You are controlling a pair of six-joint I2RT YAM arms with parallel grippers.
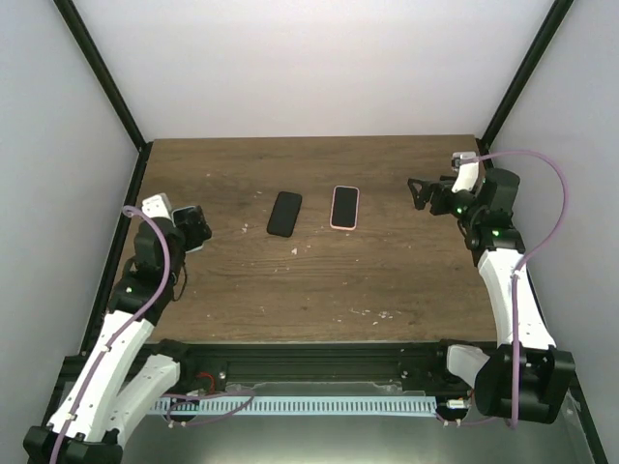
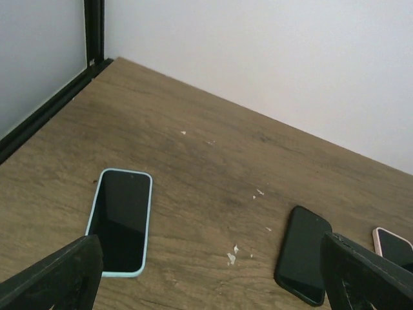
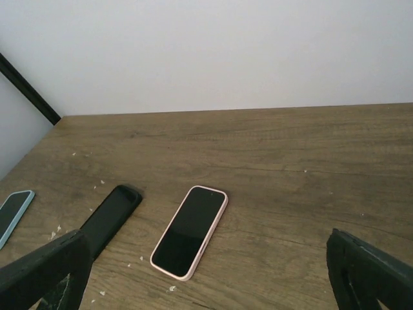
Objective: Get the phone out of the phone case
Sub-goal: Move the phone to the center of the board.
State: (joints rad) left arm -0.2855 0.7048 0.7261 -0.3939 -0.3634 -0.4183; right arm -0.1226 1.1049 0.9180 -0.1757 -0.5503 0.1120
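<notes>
The overhead view shows only two whole handsets on the wooden counter (image 1: 387, 280). A pink-cased phone (image 1: 344, 207) lies flat with its screen up. A black phone (image 1: 284, 214) lies just to its left, parallel to it and not touching.

The left wrist camera adds a third handset, which the left arm's head partly hides in the overhead view. This is a light-blue-cased phone (image 2: 119, 221), screen up, well to the left of the pink-cased phone and beyond the black one. The right wrist camera catches only a corner of it at the frame edge. That camera also shows the pink rim wrapping the dark screen.

The left tool (image 1: 191, 230) hovers above the counter far to the left of the pink-cased phone, facing toward it. Its fingers are spread wide and hold nothing. The right tool (image 1: 418, 193) hangs to the right of the pink-cased phone, aimed at it, with its fingers likewise wide apart and empty. Neither tool touches any phone.
</notes>
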